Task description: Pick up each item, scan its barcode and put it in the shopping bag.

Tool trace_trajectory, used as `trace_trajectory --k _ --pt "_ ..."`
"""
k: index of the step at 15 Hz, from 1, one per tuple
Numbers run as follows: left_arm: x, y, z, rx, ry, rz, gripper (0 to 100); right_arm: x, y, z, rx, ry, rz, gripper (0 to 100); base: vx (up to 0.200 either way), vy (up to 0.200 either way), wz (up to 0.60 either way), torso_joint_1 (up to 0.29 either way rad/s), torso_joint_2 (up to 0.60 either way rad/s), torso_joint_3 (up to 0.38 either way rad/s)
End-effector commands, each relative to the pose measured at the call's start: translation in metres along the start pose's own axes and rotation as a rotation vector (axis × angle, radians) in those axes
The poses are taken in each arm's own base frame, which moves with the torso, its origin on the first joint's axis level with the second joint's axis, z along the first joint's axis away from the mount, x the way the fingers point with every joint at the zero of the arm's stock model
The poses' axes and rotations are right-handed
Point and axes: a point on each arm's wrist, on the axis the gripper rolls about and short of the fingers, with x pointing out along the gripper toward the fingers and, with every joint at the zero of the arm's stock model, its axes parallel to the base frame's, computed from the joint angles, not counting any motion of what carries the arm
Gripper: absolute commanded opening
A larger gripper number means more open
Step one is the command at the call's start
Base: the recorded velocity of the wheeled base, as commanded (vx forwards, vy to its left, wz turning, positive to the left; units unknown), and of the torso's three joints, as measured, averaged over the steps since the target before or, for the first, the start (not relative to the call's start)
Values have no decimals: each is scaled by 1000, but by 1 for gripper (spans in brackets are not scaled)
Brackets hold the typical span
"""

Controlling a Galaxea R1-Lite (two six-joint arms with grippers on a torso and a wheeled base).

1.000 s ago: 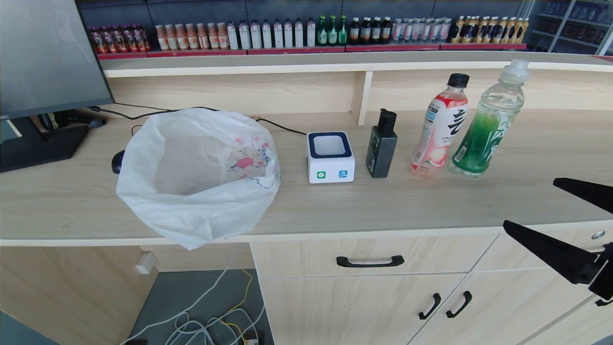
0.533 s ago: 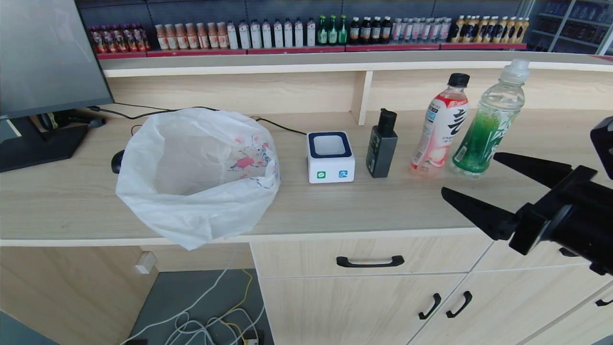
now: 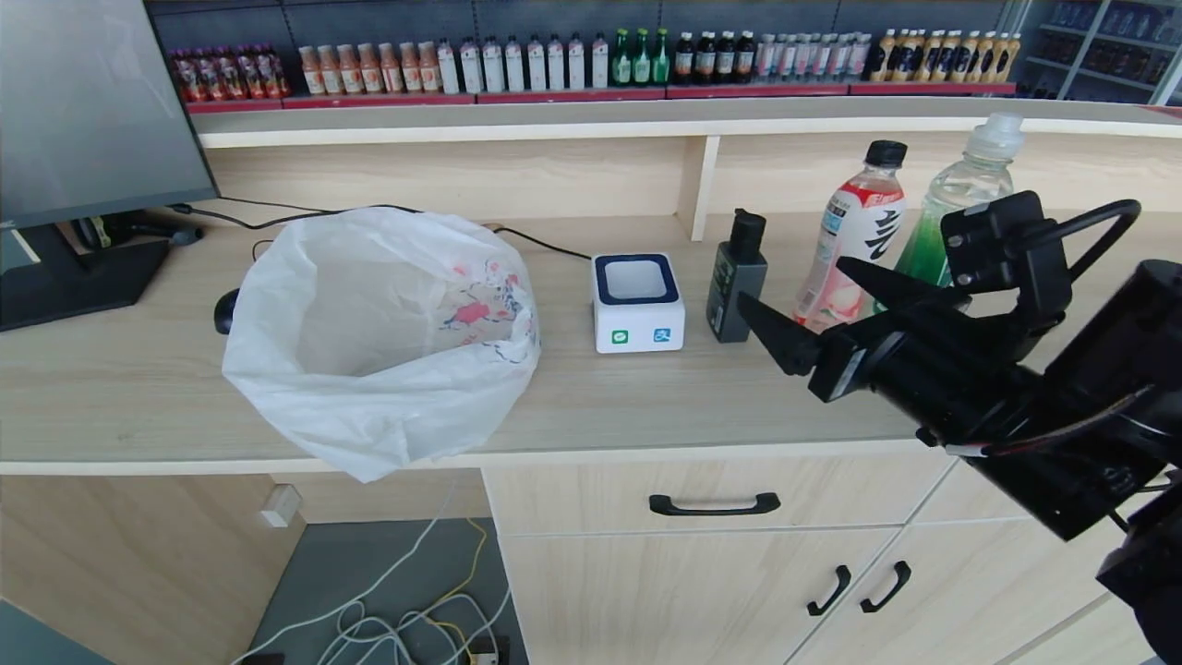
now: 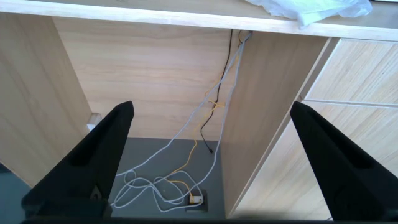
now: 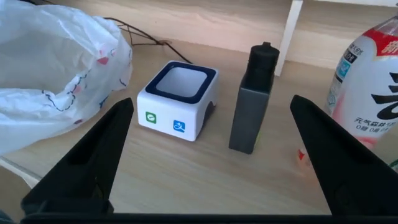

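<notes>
On the counter (image 3: pixel 646 397) an open white shopping bag (image 3: pixel 383 332) stands at the left. A white scanner box (image 3: pixel 637 303) sits in the middle. To its right stand a dark grey pump bottle (image 3: pixel 736 277), a pink-labelled bottle (image 3: pixel 854 235) and a green-labelled bottle (image 3: pixel 970 180). My right gripper (image 3: pixel 792 283) is open above the counter, just in front of the dark bottle and the pink one, holding nothing. From the right wrist, the scanner (image 5: pixel 177 109) and dark bottle (image 5: pixel 254 102) lie ahead between the fingers. My left gripper (image 4: pixel 211 106) hangs open below the counter.
A monitor (image 3: pixel 83 102) and a black mouse (image 3: pixel 226 312) sit behind and left of the bag. A raised back shelf with an upright divider (image 3: pixel 694 185) bounds the counter. Drawers with black handles (image 3: pixel 713 504) are below, and loose cables (image 4: pixel 186 180) lie on the floor.
My right arm has moved level, forward and leftward over the counter, toward the dark bottle, staying open. The items and bag have not moved.
</notes>
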Motion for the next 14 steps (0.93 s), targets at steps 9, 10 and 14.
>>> trace_trajectory --k 9,10,14 --pt "0 0 0 -1 0 0 100 74 19 -41 63 -1 -192 100 0 0 0 0 0 0" --pt "0 0 0 -1 0 0 100 77 19 -46 62 7 -197 100 0 0 0 0 0 0" --pt "0 0 0 -1 0 0 100 83 17 -51 86 9 -263 100 0 0 0 0 0 0"
